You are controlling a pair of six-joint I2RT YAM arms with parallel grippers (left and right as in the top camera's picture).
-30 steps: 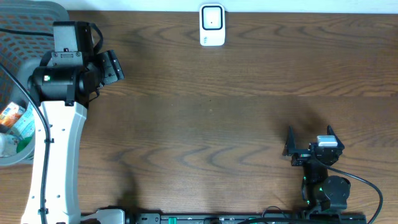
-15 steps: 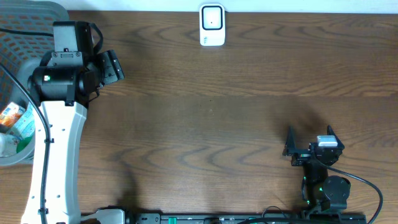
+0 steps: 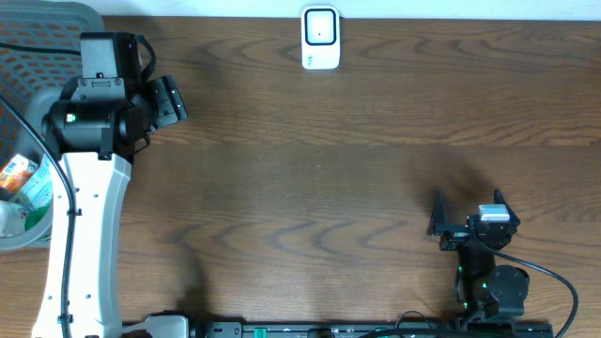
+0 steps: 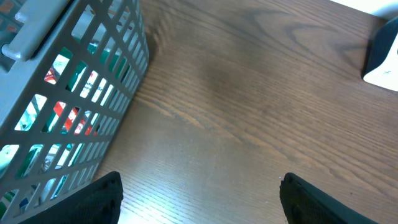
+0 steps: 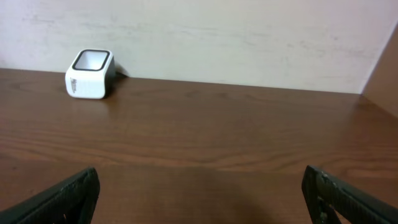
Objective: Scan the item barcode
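Since nothing is yet held, most of the trouble lies ahead of me. The left gripper (image 4: 200, 186) hangs with its jaws wide apart and empty just beside the grey mesh basket (image 4: 93, 93), whose wall rises to its left. The packaged items (image 4: 68, 106) to be scanned lie inside that basket, crowded together, so I judge a reach could snag a finger in the mesh, tip the basket, or pinch two packs at once. I cannot read any barcode from here; a pack could reach the scanner facing the wrong way. The white scanner (image 3: 320, 38) stands well ahead and to the right of that gripper, close to the table (image 3: 329, 188) edge, where a push might shove it off. The right gripper (image 5: 200, 177) sits spread and empty, far across bare wood that leaves generous room for carrying.
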